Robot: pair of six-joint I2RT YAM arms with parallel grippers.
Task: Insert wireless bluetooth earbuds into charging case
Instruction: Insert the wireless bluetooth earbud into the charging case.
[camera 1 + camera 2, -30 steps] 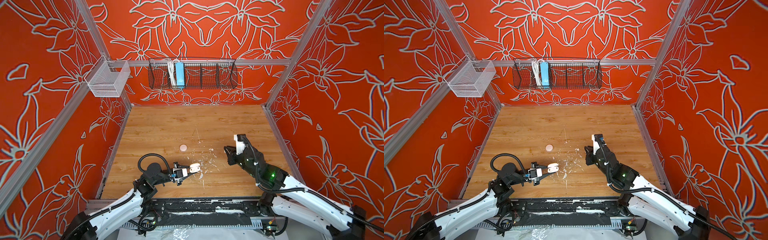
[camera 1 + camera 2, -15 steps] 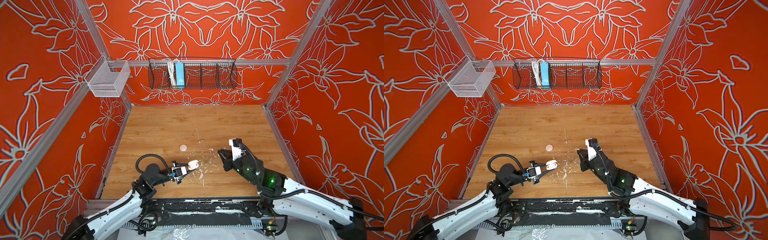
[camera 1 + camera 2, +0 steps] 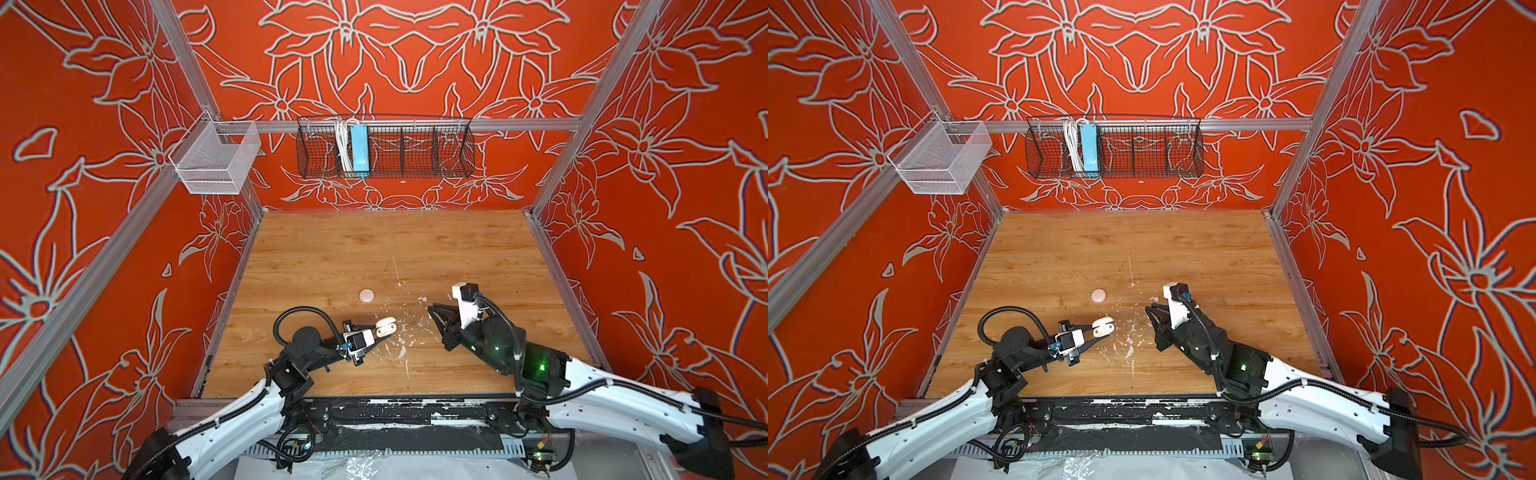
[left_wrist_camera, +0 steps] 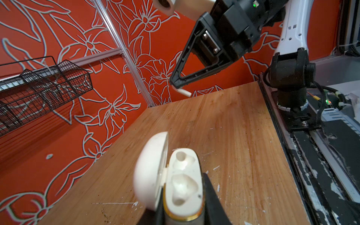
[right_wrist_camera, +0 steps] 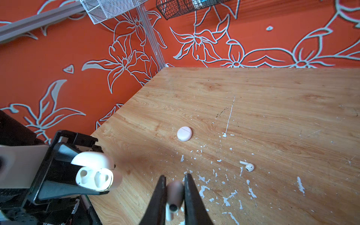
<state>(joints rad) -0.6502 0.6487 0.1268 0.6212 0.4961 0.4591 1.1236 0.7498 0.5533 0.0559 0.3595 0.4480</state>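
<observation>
top views, left gripper (image 3: 380, 331): clamped on the open white case (image 3: 387, 325), carried clear of the table (image 3: 374, 249).
top views, right gripper (image 3: 433, 311): tips nearly together, aimed at that case with a gap between; what they hold is too small to tell here.
top views, table: round pink case (image 3: 366, 295) lies shut beyond the left gripper; loose earbud (image 3: 423, 299) on the wood near the right gripper tips.
left wrist, left gripper (image 4: 185, 202): fingers squeeze both sides of the open white case (image 4: 183, 175), hinged wide; no bud sits inside.
left wrist, right gripper (image 4: 176, 84): hangs above the table; white stem of the held earbud (image 4: 183, 91) sticks out of the tips.
right wrist, right gripper (image 5: 174, 187): pinching the held earbud (image 5: 174, 191), blurred.
right wrist, table: loose earbud (image 5: 248, 166) flat among paint flecks (image 5: 202, 190), well apart from the round pink case (image 5: 184, 133) and the open white case (image 5: 94, 178).
</observation>
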